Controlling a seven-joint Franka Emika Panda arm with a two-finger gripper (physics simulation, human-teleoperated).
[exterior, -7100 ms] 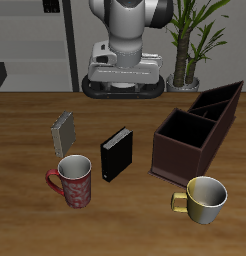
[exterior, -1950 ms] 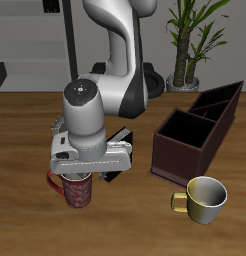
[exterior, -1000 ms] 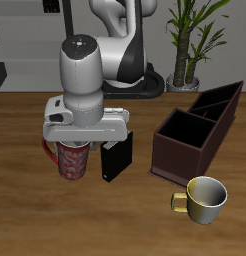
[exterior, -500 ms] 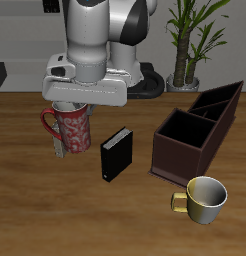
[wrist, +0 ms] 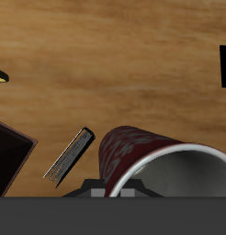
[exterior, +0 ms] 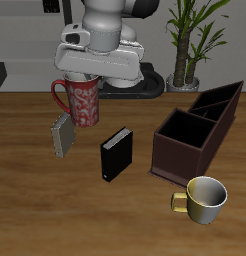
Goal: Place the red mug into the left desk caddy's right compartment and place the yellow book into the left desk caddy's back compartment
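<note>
The red mug (exterior: 83, 101) hangs in the air well above the table, with my gripper (exterior: 87, 77) shut on its rim; its handle sticks out to the side. In the wrist view the red mug (wrist: 147, 156) fills the near field, pale inside showing. The yellow book (exterior: 63, 134) stands on the table below and in front of the mug, and the yellow book (wrist: 69, 155) shows edge-on in the wrist view. The left desk caddy (exterior: 198, 130), dark brown with partitions, stands across the table; its large right compartment (exterior: 185, 134) is open and holds nothing.
A black book (exterior: 115, 153) stands upright between the yellow book and the caddy. A yellow-and-white mug (exterior: 203, 198) sits near the front edge before the caddy. A potted plant (exterior: 187, 40) stands behind the caddy.
The gripper closed on the red mug at the table and has lifted it up and back, toward the caddy's side. The yellow book, hidden before, is uncovered again.
</note>
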